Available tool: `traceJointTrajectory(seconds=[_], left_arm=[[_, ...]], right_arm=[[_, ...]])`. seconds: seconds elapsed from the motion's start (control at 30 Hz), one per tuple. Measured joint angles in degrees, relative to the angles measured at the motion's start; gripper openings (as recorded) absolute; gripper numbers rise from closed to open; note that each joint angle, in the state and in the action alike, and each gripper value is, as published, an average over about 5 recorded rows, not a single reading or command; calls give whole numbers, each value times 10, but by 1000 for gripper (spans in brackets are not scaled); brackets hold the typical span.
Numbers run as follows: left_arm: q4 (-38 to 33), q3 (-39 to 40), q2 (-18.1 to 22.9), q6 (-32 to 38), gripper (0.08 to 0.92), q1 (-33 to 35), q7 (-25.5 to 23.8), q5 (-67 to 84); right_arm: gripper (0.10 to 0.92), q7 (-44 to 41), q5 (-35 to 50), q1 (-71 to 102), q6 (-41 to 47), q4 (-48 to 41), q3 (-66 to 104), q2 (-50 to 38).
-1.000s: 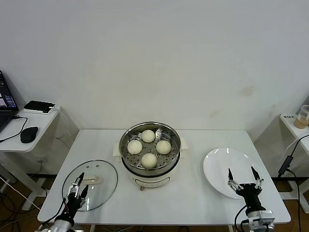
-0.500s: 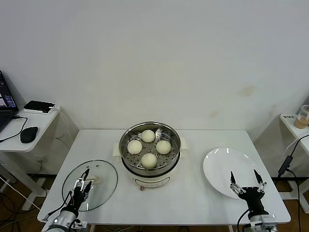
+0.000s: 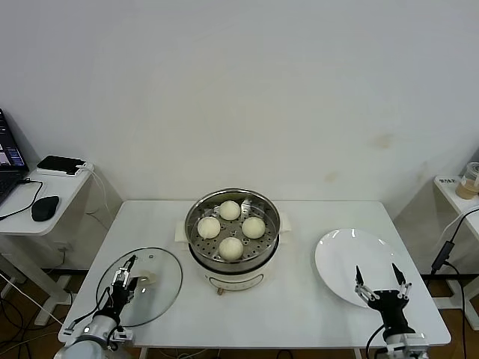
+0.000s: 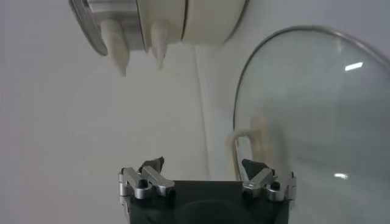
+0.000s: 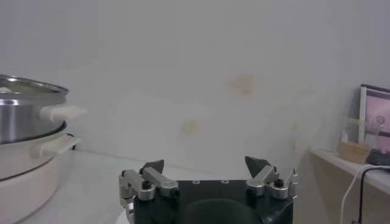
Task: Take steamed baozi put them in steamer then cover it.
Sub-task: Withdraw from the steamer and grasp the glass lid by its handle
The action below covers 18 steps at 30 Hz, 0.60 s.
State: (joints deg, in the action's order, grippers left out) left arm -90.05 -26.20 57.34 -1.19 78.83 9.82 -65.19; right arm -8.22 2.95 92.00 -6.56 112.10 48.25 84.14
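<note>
The steamer (image 3: 233,254), a shiny steel pot on a cream base, stands mid-table with several cream-white baozi (image 3: 231,247) on its perforated tray. The cover (image 3: 163,271), a clear glass lid with a cream bar handle (image 3: 148,278), lies flat on the table to the steamer's left. My left gripper (image 3: 125,271) is open above the lid's near-left part, beside the handle. In the left wrist view the cover (image 4: 317,109) and its handle (image 4: 244,143) lie just ahead of the open left gripper (image 4: 204,163), with the steamer's base (image 4: 183,18) beyond. My right gripper (image 3: 376,271) is open and empty.
A white plate (image 3: 348,250) lies right of the steamer, with the right gripper over its near edge. A side desk with a mouse (image 3: 45,207) stands at the left. A shelf with a cup (image 3: 470,179) stands at the right. The steamer (image 5: 24,115) shows in the right wrist view.
My left gripper has shifted a little forward over the lid and turned towards its handle. My right gripper has drawn back slightly towards the table's front edge. Both stayed open.
</note>
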Motion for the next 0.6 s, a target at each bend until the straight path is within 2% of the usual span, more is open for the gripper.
traceJointTrajectory(seconds=[0.37,0.6], left_arm=[[27,16,6,-3,802,-36,1,4],[39,18,11,-3,619,-42,1,5]], right_arm=[[823,-1,-1,6,-1,5,-1,2],[823,-2,-1,7,1,10,-1,2]])
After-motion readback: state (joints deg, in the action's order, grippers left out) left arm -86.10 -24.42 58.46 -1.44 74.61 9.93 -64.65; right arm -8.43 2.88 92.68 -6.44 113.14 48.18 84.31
